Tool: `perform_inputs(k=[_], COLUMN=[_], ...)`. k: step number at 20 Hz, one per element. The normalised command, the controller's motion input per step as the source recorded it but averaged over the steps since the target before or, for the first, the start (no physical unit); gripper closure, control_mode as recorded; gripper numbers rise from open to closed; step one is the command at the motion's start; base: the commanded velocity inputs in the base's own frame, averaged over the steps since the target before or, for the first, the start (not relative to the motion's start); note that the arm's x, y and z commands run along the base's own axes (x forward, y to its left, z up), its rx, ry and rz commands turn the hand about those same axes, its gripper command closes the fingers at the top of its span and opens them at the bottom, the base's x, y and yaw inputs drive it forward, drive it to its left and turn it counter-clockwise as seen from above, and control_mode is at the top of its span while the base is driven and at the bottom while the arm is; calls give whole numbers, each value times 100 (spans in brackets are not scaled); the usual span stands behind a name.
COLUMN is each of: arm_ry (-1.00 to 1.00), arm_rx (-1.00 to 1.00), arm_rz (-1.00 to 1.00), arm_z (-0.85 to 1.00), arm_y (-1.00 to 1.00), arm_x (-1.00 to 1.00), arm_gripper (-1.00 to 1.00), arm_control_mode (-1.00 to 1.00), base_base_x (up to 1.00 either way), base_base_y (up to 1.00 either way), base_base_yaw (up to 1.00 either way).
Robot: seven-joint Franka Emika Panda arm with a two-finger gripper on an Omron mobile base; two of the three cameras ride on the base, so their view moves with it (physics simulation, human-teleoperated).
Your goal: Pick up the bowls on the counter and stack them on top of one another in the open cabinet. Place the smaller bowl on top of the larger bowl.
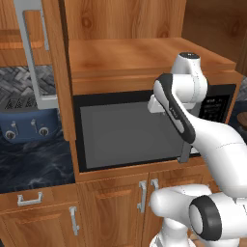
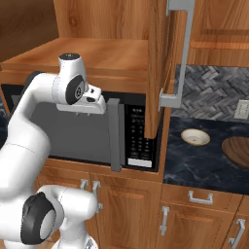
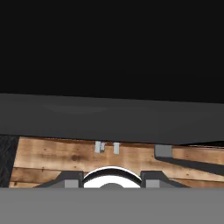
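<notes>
My hand (image 2: 82, 111) hangs in front of the microwave (image 1: 125, 128), up near the top edge of its dark glass door. My fingertips (image 3: 70, 180) rise at the bottom of the hand view, set a moderate way apart with nothing between them. From the base views the fingers are too small and tucked under my wrist to judge their spread.

The open cabinet (image 2: 92, 56) sits directly above the microwave, its plain wood shelf floor bare. Its tall door (image 2: 158, 61) swings out at the shelf's right edge, and the long grey bar handle (image 2: 177, 53) hangs down over the counter (image 2: 204, 163).

The smaller bowl (image 2: 195, 137) stands on the counter to the right of the microwave, near the back wall and just beyond the foot of the bar handle. The larger bowl (image 2: 237, 151) lies further right, at the edge of the right base view and cut off by it; the two bowls are near each other but apart. In the left base view only a sliver of the larger bowl (image 1: 242, 118) peeks past my upper arm.

Between my hand and the bowls stand the microwave's keypad panel (image 2: 137, 133), its vertical grey door handle (image 2: 114, 133) and the open cabinet door.

On the counter's far left side, beyond the other cabinet post, a blue toaster (image 1: 26, 125) sits against the herringbone backsplash (image 1: 29, 82). Below the counter edge run wooden drawers and doors with grey handles (image 1: 142, 197).
</notes>
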Motion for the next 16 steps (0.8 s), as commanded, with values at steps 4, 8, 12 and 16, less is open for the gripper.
perform_inputs(k=[4, 8, 12, 16], arm_ry=[0, 0, -2, -6], arm_rx=[0, 0, -1, 0], arm_rz=[0, 0, 4, 7], arm_z=[-2, -6, -20, -20], arm_y=[0, -1, -7, -4], arm_x=[-5, -8, -59, -78], arm_gripper=[-100, -100, -100, -100], arm_control_mode=[-100, -100, -100, -100], base_base_x=[0, 0, 0, 0], base_base_y=[0, 0, 0, 0], base_base_yaw=[0, 0, 0, 0])
